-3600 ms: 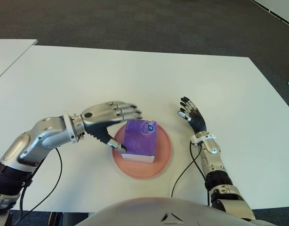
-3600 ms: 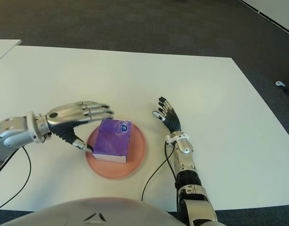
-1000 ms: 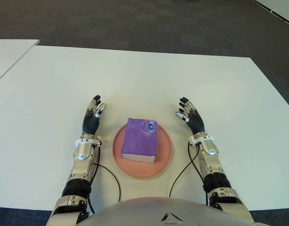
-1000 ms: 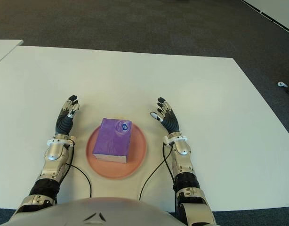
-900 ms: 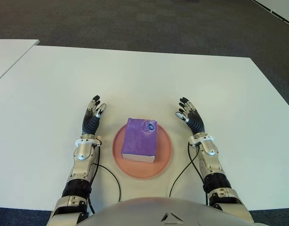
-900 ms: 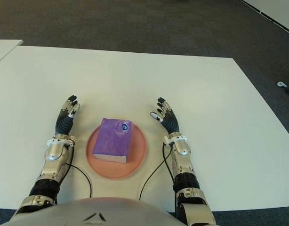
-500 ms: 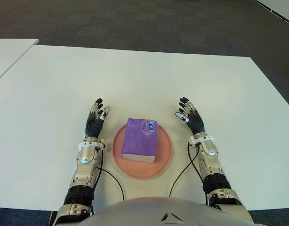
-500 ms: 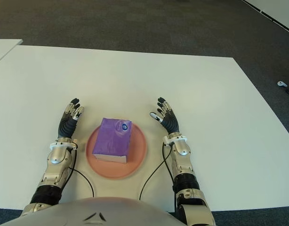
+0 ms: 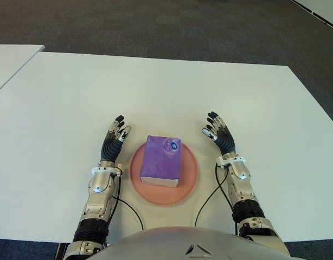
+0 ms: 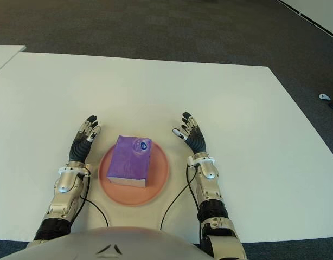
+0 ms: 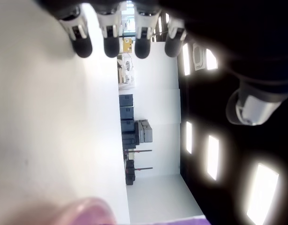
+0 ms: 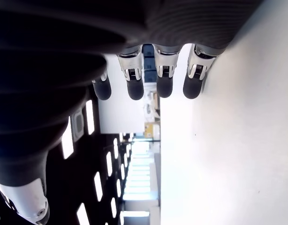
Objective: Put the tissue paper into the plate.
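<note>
Between both hands' spread fingers [image 9: 119,128]: nothing.

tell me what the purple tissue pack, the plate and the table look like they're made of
Tissue pack: probably a soft plastic wrap, purple and slightly shiny, with a paler edge at its near end that could be the tissues showing.
Plate: matte salmon-pink, likely plastic or glazed ceramic; the look leaves it open.
Table: smooth white top with a faint sheen, probably laminate.

Even overhead light washed the white table [image 9: 155,86]; shadows were faint. Ceiling lights glared in the wrist views, perhaps overexposed, with near fingers blurred.
</note>
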`<state>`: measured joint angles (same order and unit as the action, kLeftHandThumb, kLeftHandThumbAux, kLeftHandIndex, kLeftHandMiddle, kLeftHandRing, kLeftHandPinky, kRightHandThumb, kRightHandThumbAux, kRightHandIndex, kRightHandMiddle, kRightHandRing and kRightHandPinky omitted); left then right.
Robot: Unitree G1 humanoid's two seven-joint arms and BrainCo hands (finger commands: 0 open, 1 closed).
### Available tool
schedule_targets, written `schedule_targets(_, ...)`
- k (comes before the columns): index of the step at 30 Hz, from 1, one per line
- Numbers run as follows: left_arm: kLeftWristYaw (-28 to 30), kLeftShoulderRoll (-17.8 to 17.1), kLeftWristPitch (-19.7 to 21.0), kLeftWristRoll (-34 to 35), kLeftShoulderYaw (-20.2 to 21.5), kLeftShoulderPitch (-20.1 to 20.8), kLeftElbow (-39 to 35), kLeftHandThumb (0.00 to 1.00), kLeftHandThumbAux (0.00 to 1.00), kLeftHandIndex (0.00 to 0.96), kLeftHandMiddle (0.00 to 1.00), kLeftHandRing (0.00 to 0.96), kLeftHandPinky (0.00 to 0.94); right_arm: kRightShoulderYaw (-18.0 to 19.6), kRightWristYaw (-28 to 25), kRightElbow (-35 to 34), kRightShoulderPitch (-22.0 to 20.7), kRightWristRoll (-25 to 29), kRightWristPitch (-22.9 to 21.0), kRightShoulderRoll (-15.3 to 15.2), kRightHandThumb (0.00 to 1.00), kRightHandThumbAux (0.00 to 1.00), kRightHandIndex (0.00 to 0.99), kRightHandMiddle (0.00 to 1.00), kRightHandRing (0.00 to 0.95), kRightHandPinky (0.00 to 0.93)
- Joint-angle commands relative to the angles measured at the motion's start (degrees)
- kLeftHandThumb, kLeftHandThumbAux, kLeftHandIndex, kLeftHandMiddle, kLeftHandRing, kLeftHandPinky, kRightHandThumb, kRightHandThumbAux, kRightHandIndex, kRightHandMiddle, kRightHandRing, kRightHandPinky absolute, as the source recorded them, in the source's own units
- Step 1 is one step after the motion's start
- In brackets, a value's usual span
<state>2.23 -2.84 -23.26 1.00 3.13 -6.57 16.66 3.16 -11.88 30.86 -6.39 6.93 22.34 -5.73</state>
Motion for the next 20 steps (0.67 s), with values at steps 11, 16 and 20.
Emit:
schedule_targets(11, 2.41, 0.15, 2.47, 1.96, -0.61, -3.21, -3.21, 0.000, 0.426, 0.000, 0.000, 0.000, 0.000, 1.78, 4.67, 8.26, 5.83, -0.33, 1.46, 4.50, 0.000, 0.688, 0.000, 0.000, 0.000, 0.000)
schedule_targets(16, 3.95, -0.48, 3.31, 2.39, -1.14, -4.09, -5.29, 0.000, 0.419, 0.000, 0.000, 0.000, 0.000, 2.59, 6.14, 9.73, 5.44, -0.22, 4.09, 5.65, 0.000, 0.699, 0.000, 0.000, 0.000, 0.000)
schedule_targets(20, 4.83, -0.88, 4.39, 2.77, -1.23, -4.37, -6.34, 0.000, 0.413, 0.000, 0.000, 0.000, 0.000, 2.85, 7.48, 11.15, 5.28, -0.58, 5.93, 6.32, 0.000, 0.708, 0.000, 0.000, 0.000, 0.000)
